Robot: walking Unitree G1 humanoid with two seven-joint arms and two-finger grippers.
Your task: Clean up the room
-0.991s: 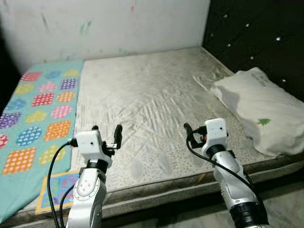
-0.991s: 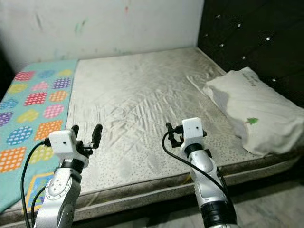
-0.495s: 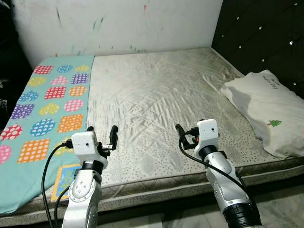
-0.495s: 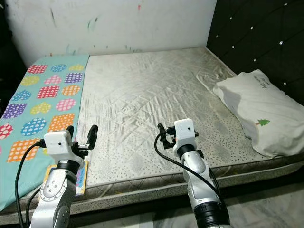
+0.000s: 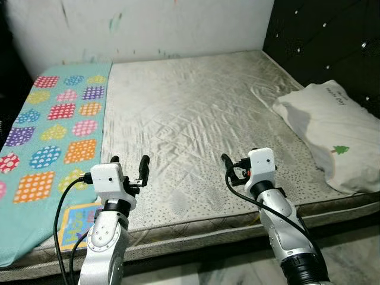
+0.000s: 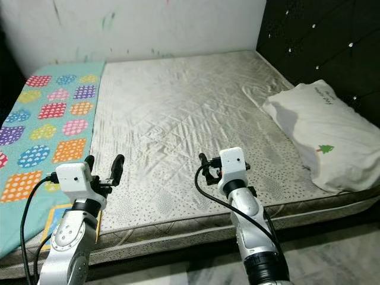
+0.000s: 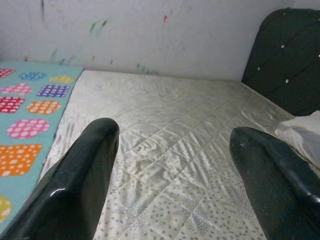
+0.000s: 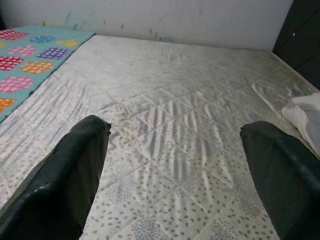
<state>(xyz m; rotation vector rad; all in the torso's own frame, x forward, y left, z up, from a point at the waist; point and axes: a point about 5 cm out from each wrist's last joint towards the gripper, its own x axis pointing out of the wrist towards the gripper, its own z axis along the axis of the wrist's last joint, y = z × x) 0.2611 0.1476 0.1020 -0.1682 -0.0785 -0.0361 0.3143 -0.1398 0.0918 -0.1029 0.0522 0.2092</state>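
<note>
Scene: bed [image 5: 190,113] with a bare, wrinkled quilted mattress, seen from its long near edge; white wall [image 5: 148,27] behind, dark tufted headboard [image 5: 332,47] at the robot's right.
Task's things: white pillow [image 5: 332,133] with a small green tree print, lying at the headboard end near the front corner of the bed; teal blanket [image 5: 50,130] with coloured patches spread over the foot end at the robot's left; a colourful printed sheet or booklet [image 5: 77,222] just under the blanket's near corner, at the mattress edge.
Key relation: pillow well to the right of the right end effector [image 5: 228,165], long axis running roughly front to back along the headboard side; right arm plainly nearer. Printed sheet just beside and below the left end effector [image 5: 129,167], on its left; left arm nearer to that and to the blanket.
Left end effector: spread wide, nothing between the fingers [image 7: 75,180], held above the near edge of the mattress, aimed across the bed toward the wall.
Right end effector: likewise spread and empty in the right wrist view, fingers [image 8: 65,170] aimed over the mattress toward the wall, pillow edge at one side.
Arm pose: both forearms raised and bent forward, wrists level, roughly side by side, touching nothing.
Judged stage: nothing grasped yet; likely choosing a first item, probably the pillow for the right arm or the sheet for the left.
</note>
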